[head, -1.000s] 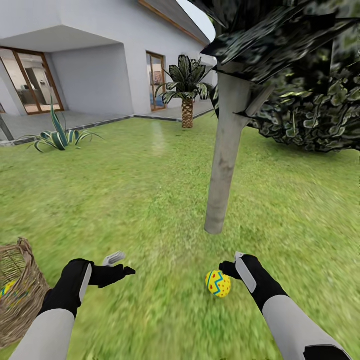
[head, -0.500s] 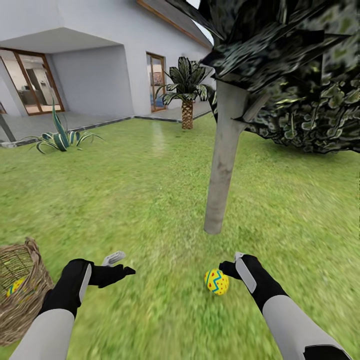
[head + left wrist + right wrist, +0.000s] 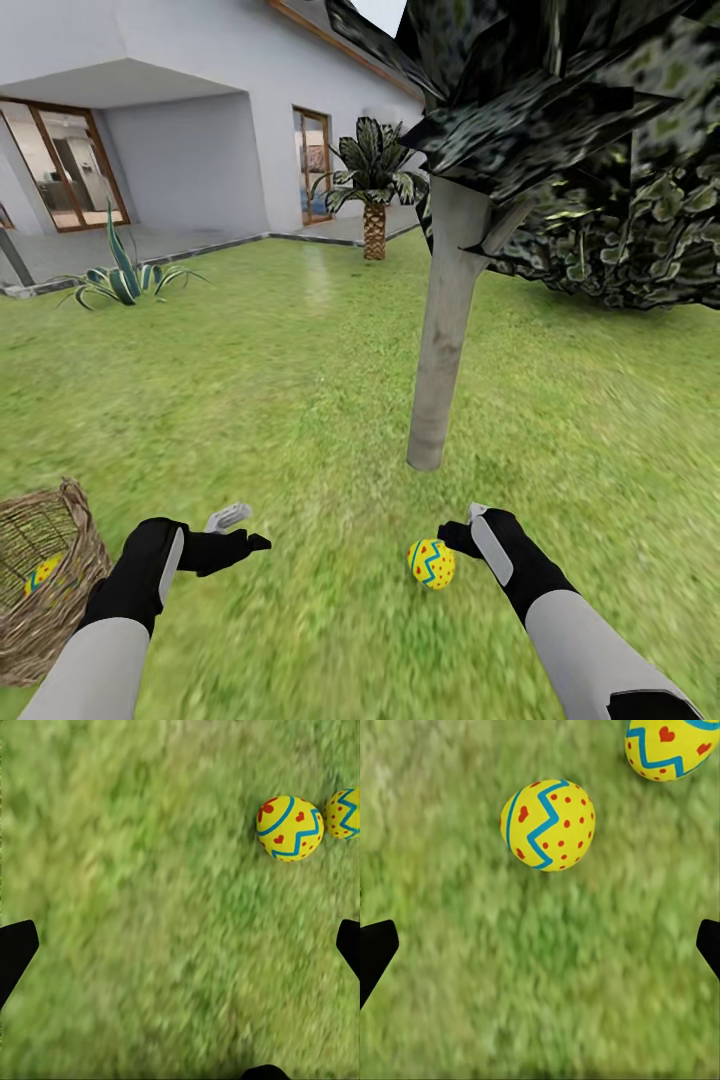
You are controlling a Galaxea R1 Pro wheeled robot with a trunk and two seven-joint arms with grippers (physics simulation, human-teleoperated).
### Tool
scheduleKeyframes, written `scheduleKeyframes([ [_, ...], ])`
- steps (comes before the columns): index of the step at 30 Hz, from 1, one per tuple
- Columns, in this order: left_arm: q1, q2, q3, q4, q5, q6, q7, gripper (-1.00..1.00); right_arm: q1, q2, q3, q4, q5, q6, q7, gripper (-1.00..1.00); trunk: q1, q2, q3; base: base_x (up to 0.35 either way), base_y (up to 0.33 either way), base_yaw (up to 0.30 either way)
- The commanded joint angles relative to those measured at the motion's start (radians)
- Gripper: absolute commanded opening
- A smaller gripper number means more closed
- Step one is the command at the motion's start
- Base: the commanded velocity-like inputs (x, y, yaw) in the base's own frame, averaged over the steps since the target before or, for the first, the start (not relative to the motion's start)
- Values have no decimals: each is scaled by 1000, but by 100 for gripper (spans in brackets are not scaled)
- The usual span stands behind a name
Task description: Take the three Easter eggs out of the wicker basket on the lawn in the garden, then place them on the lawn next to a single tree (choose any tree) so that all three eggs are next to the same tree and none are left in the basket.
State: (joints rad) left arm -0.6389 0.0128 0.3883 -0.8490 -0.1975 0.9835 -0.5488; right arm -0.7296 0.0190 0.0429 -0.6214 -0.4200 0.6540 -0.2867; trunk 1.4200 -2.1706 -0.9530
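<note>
Your right gripper, black with a grey finger, hangs wide open over the bright green mottled lawn, holding nothing; a yellow egg with blue zigzags and red dots lies on the grass just beside it. Your right wrist view shows two such eggs close together. Your left gripper is open and empty too. The pale grey slender tree trunk stands near, beyond the egg. At your left, the tan woven wicker basket holds another egg.

Head camera overlooks lawn; both wrist cameras face it closely, sharing eggs
</note>
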Motion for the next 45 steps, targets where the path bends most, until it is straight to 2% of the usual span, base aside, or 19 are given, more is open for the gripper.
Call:
scheduleKeyframes([
  [1,-1,-1,3,-1,-11,3,-10,100,0,-1,4,-1,-11,2,-9,100,-4,7,2,0,0,0],
  [45,-1,2,3,-1,-14,-1,-10,100,0,1,2,-1,-11,3,-13,100,-173,315,140,0,0,0],
])
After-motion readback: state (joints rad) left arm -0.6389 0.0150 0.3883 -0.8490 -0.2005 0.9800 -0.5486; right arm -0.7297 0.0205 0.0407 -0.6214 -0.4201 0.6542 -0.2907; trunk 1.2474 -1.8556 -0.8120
